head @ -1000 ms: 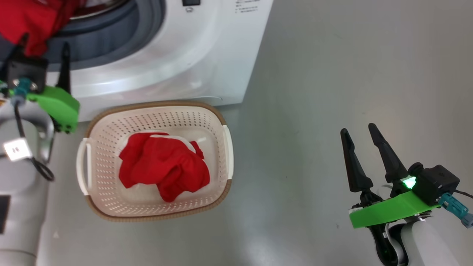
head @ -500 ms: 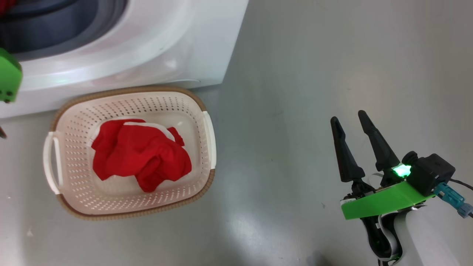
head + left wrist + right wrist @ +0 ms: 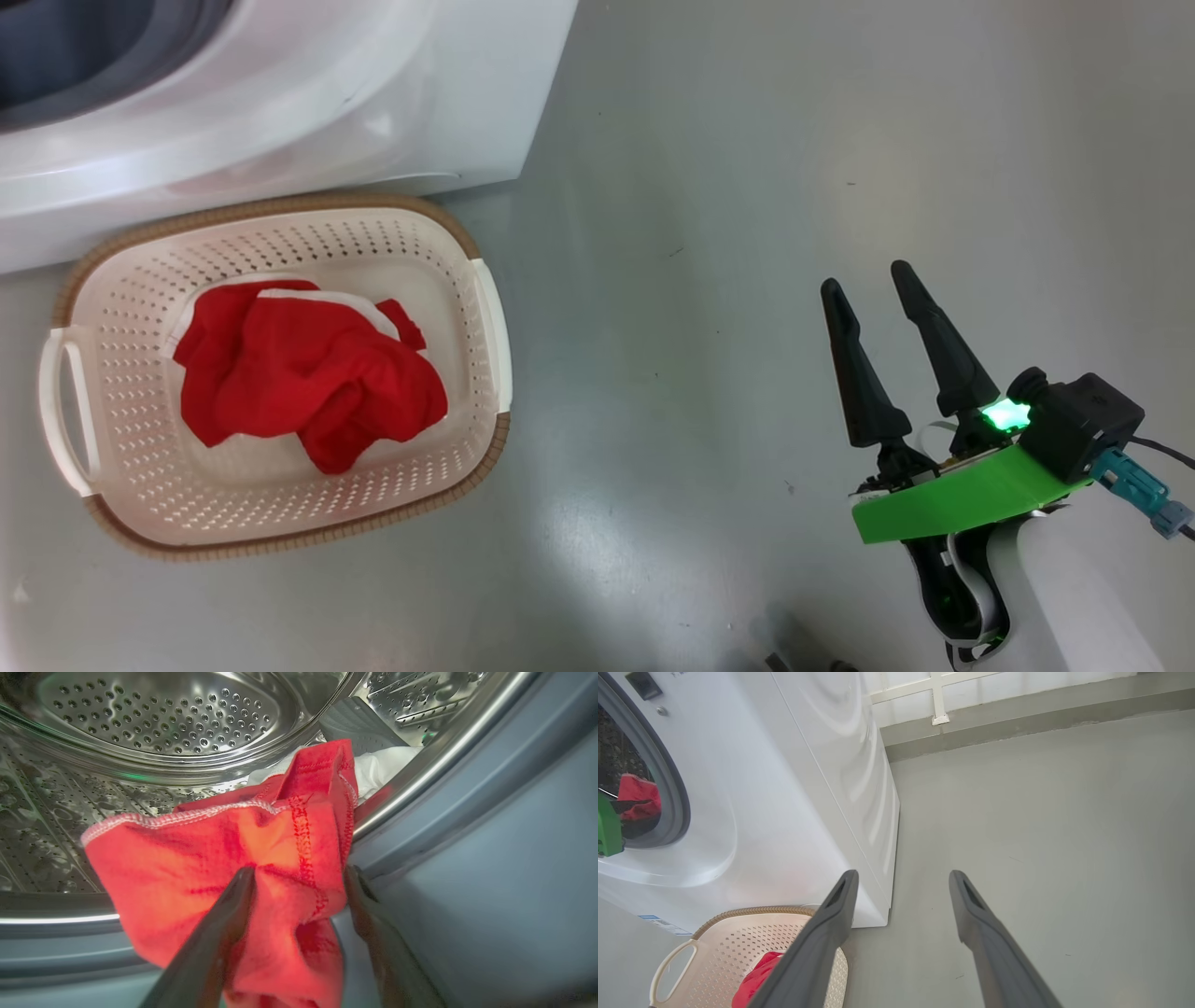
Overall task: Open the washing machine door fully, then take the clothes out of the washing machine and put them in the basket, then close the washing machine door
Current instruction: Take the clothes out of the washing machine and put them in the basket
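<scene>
While the L gripper (image 3: 299, 877) sits at the washing machine (image 3: 373, 93) drum (image 3: 163, 714) lip, jaws wide apart w/ red cloth (image 3: 187, 858) bunched between them, another red garment (image 3: 299, 373) lies crumpled in the basket (image 3: 280, 201) just beside the machine. R gripper (image 3: 865, 277) hangs open and empty over the floor (image 3: 700, 187), well apart from the basket.

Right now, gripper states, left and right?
Left gripper: open, straddling the red garment, not clamped on it.
Right gripper: open, empty.

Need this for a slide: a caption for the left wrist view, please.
Open left gripper straddling a red fold of the clothes at the washing machine mouth.
</scene>
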Controlling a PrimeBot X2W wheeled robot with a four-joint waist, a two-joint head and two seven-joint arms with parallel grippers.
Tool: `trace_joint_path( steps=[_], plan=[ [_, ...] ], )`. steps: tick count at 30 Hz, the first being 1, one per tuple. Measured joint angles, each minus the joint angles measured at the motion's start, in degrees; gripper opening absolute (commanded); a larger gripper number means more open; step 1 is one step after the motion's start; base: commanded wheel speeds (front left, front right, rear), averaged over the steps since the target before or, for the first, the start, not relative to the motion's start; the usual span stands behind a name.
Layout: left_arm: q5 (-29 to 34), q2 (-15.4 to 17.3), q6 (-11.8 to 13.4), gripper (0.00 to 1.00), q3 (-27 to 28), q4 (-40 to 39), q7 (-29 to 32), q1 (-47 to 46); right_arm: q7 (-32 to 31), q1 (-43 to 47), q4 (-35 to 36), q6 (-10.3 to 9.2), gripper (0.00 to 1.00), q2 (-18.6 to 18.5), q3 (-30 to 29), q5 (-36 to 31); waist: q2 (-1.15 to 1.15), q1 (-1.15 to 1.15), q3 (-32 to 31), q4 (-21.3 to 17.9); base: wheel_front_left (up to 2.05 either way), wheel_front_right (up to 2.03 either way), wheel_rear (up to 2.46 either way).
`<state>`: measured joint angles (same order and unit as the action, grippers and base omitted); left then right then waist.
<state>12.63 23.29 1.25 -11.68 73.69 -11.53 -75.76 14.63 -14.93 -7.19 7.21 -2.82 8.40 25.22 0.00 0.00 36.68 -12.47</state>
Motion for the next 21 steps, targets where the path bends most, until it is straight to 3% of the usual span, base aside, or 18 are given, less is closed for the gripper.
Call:
trace_joint_path(
  steps=[2, 4, 5, 10, 17, 21],
  plan=[
    [-0.01, 0.18, 0.31, 1.00, -0.07, 0.10, 0.36, -0.12, 0.00, -0.01, 0.11, 0.00, 1.00, 0.00, 0.00, 0.01, 0.00, 0.00, 0.16, -0.17, 0.00, 0.00, 0.00],
    [-0.01, 0.29, 0.33, 0.69, -0.25, 0.30, 0.56, -0.47, 0.00, -0.02, 0.14, 0.00, 1.00, 0.00, 0.01, 0.02, 0.00, 0.00, 0.18, -0.19, 0.00, 0.00, 0.00],
    [-0.01, 0.37, 0.46, 0.45, -0.34, 0.36, 0.60, -0.55, 0.00, -0.05, 0.15, 0.00, 1.00, 0.00, 0.07, 0.07, 0.00, 0.00, 0.18, -0.20, 0.00, 0.00, 0.00],
    [-0.09, 0.53, 0.93, 0.01, -0.90, 0.57, 0.51, -0.56, 0.00, -0.64, 0.22, 0.00, 1.00, 0.00, 0.13, 0.07, 0.00, 0.00, 0.07, 0.01, 0.00, 0.00, 0.00],
    [-1.83, 0.09, 1.33, 0.00, -1.10, 0.65, -1.75, -0.57, 0.00, -0.64, 0.20, 0.00, 1.00, 0.00, -0.12, 0.05, 0.00, 0.00, -0.65, 0.58, 0.00, 0.00, 0.00],
    [-6.47, -1.53, 1.15, 0.00, 1.71, -1.35, -2.78, -0.32, 0.00, -0.62, 0.02, 0.00, 1.00, 0.00, -0.60, -0.02, 0.00, 0.00, -2.17, 1.26, 0.00, 0.00, 0.00]
  ],
)
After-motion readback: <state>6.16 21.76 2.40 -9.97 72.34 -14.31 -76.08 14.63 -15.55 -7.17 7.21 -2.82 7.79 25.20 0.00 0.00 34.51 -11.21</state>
